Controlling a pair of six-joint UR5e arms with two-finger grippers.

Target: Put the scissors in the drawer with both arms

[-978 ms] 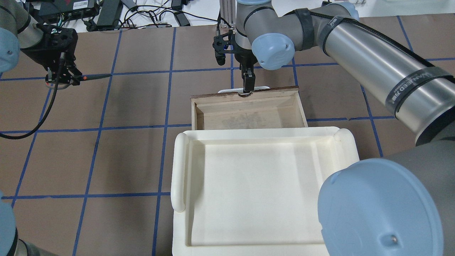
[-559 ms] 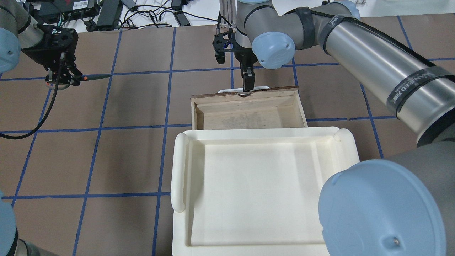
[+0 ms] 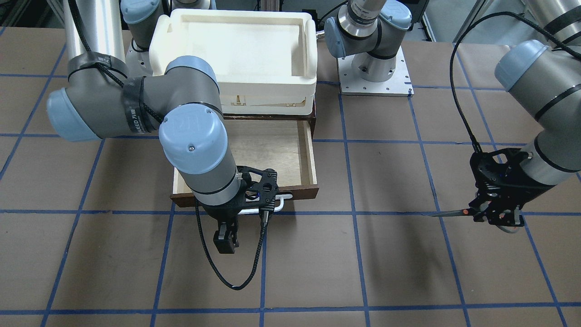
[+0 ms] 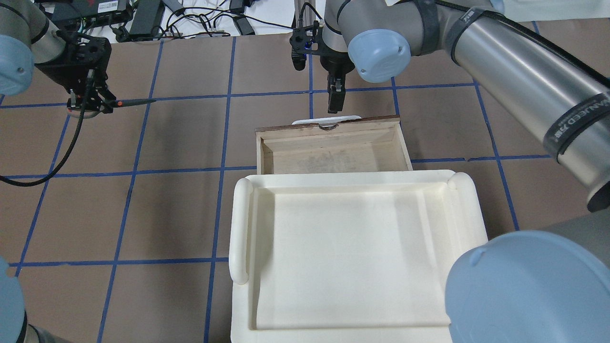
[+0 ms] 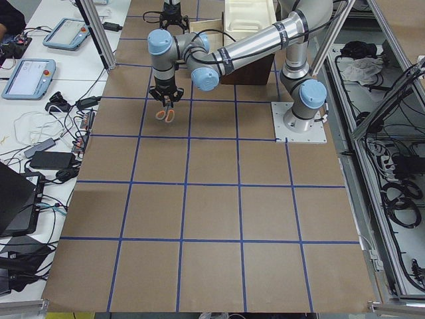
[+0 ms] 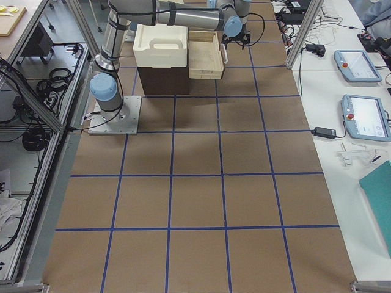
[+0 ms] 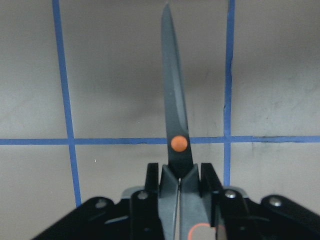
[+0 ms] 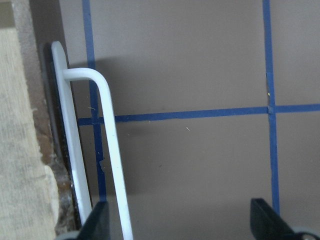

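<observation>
My left gripper (image 4: 88, 99) is shut on the handles of the scissors (image 4: 131, 102), held level above the table at the far left with the dark blades pointing toward the middle. The left wrist view shows the blades and orange pivot dot (image 7: 178, 143) sticking out ahead of the jaws. The brown drawer (image 4: 333, 159) stands pulled out and empty, its white bar handle (image 4: 326, 119) on the far side. My right gripper (image 4: 335, 105) hangs open just beyond the handle (image 8: 112, 150), touching nothing. The front view shows it (image 3: 225, 245) in front of the drawer (image 3: 272, 154).
A cream-white plastic tray (image 4: 240, 228) sits on the cabinet above the drawer, nearer the robot. Cables and power bricks (image 4: 143, 19) lie past the table's far edge. Brown table surface with blue grid tape (image 4: 181, 190) lies between the scissors and the drawer.
My right gripper has come off the drawer handle and moved up and away from it, to the far side. My left gripper with the scissors has shifted slightly. The drawer has not moved.
</observation>
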